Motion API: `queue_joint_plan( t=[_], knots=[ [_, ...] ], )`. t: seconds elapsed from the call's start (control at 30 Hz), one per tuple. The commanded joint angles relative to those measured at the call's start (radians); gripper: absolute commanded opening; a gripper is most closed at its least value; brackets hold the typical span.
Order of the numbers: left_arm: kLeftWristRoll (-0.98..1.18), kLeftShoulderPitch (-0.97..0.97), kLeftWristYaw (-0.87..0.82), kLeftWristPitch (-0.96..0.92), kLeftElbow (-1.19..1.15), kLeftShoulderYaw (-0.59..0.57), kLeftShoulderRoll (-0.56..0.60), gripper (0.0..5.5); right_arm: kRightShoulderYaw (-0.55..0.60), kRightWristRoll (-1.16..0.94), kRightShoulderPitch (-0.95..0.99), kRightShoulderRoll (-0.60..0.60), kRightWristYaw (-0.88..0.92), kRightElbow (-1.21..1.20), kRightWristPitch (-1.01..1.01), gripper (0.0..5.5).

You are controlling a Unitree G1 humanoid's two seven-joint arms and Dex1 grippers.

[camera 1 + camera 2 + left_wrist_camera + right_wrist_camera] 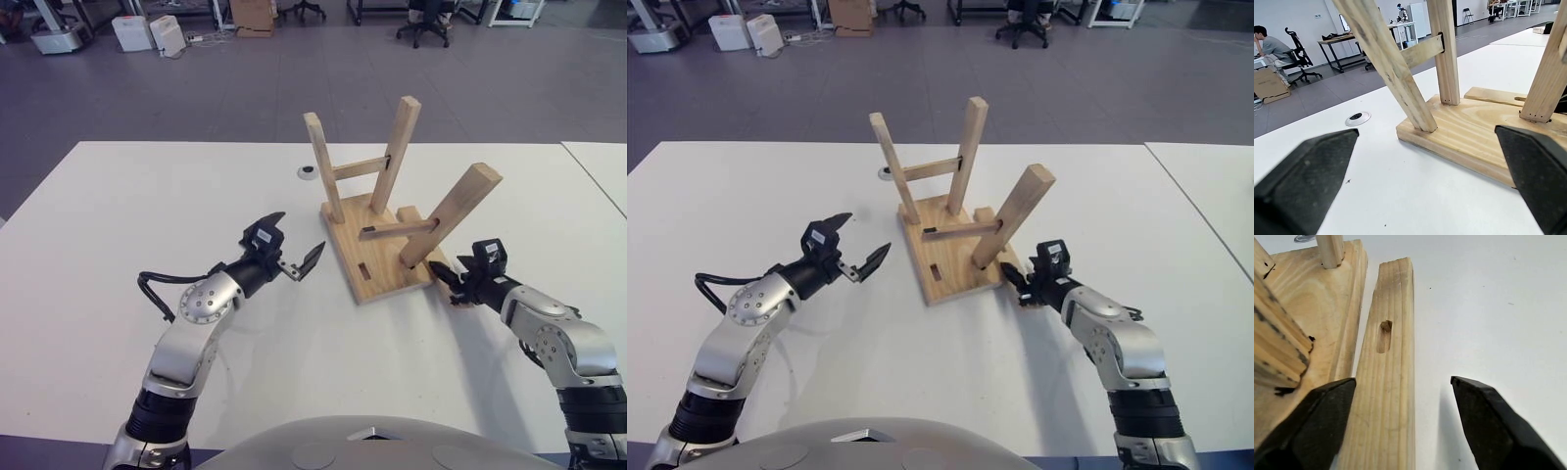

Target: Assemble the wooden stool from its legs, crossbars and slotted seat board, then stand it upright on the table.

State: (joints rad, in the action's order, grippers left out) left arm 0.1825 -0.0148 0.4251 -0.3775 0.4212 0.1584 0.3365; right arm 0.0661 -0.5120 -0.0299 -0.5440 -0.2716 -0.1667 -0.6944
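Grippers are both empty right now. The left gripper has its claw spread wide and hovers over the table, just off the seat board's left side and touching nothing. The right gripper is partly open and closing, sitting at the board's near right corner. From its wrist cam the loose leg lies between the fingers, but they aren't clamped on it. As for progress, I'd call it most of the way there but not done. The seat board lies flat, underside up, with three legs plugged in and pointing upward. An empty slot shows near the front corner, so my guess is that's where the fourth one goes. That last leg lies flat on the table right alongside the board's right edge. Two crossbars are in, one between the far pair and one running toward the near right leg. Still to do: seat the last leg, fit whatever bars tie into it, then flip the thing onto its feet.
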Motion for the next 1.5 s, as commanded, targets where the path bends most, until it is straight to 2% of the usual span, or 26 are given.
queue_joint_plan(
  t=[0.03, 0.2, 0.27, 0.63, 0.8, 1.07, 1.2, 1.37, 1.43, 1.5],
  knots=[
    [-0.017, 0.017, 0.000, -0.007, -0.008, 0.010, 0.002, 5.13, -0.046, 0.059, 0.015, 0.010, -0.014, 0.027, -0.024, 3.08],
    [-0.015, 0.020, 0.000, -0.010, -0.009, 0.010, 0.003, 5.13, -0.022, 0.065, 0.035, 0.021, -0.028, 0.001, -0.032, 2.22],
    [-0.016, 0.022, -0.001, -0.011, -0.011, 0.012, 0.002, 5.13, -0.016, 0.079, 0.047, 0.020, -0.018, 0.005, -0.038, 2.22],
    [-0.022, 0.024, -0.001, -0.011, -0.016, 0.022, 0.000, 5.13, 0.010, 0.102, 0.068, 0.043, -0.021, -0.016, -0.069, 4.23],
    [-0.041, 0.025, -0.001, -0.002, -0.027, 0.036, -0.002, 5.13, -0.031, 0.157, 0.056, 0.028, -0.045, -0.002, -0.075, 4.23],
    [-0.060, 0.040, -0.006, 0.005, -0.030, 0.037, -0.002, 5.13, -0.032, 0.209, 0.048, 0.023, -0.066, 0.013, -0.093, 2.72],
    [-0.059, 0.184, -0.011, -0.022, 0.005, -0.013, 0.008, 5.13, 0.036, 0.214, 0.079, 0.018, -0.066, 0.053, -0.055, 2.06],
    [0.333, 0.719, -0.078, -0.219, -0.091, -0.249, -0.179, 5.13, 0.248, 0.152, 0.350, -0.094, -0.121, 0.114, 0.102, 2.06],
    [0.447, 0.879, -0.095, -0.235, -0.186, -0.318, -0.225, 5.39, 0.253, 0.136, 0.466, -0.128, -0.174, 0.096, 0.163, 2.06],
    [0.537, 1.000, -0.114, -0.252, -0.283, -0.378, -0.245, 5.40, 0.243, 0.102, 0.592, -0.143, -0.226, 0.045, 0.213, 2.06]
  ],
)
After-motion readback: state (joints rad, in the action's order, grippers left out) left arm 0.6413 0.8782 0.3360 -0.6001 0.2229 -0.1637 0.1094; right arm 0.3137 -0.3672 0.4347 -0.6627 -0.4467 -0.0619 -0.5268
